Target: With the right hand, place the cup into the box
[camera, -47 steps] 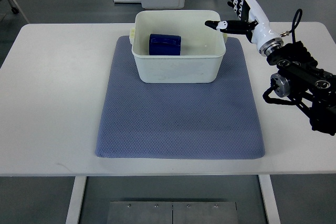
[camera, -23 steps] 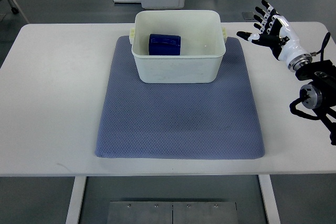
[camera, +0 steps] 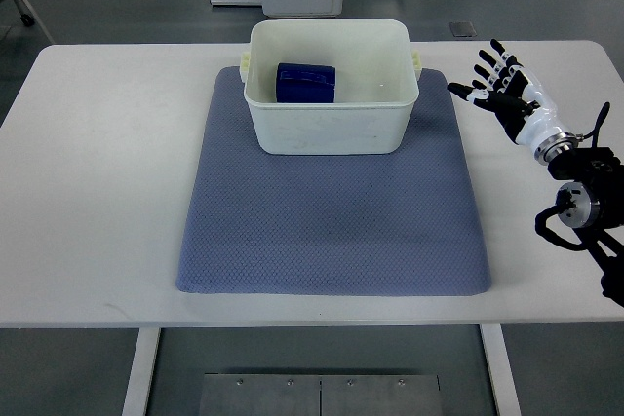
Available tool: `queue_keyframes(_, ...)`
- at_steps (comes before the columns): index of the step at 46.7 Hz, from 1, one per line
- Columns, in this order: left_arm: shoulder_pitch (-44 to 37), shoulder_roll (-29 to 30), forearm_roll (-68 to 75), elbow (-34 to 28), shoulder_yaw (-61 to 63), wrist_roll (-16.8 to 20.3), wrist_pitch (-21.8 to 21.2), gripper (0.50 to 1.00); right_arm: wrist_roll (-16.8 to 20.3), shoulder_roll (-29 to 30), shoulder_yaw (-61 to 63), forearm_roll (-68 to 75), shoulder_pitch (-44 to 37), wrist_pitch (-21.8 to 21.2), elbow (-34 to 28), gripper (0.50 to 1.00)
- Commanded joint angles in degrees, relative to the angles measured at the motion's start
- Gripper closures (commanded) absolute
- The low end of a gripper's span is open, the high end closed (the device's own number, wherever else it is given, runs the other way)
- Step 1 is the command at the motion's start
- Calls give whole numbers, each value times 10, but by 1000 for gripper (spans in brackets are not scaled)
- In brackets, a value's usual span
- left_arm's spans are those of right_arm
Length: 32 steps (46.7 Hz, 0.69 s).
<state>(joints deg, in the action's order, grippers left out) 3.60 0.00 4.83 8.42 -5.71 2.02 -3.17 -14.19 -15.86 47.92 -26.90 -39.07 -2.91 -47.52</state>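
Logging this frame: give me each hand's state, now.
Right hand: open, fingers spread, holding nothing, above the table to the right of the box.
Left hand: not in view.

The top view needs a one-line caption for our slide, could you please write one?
Blue cup lies inside the white box on the blue mat; the right hand, fingers spread and empty, hovers beside the mat.
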Motion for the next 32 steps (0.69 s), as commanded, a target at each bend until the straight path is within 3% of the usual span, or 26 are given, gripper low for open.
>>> queue_keyframes(1,0,0,0,0,0,0,0,500,18,15,30,1,16,0,-14,502)
queue_keyframes(7,0,0,0,0,0,0,0,500,15,34,44,0,31,1,-20,500)
queue_keyframes(14,0,0,0,-1,2,0,0,500,-14,39,45,1,37,4,-17,500)
queue_keyframes(32,0,0,0,0,0,0,0,500,-14,84,79,8,50,5,-1,500)
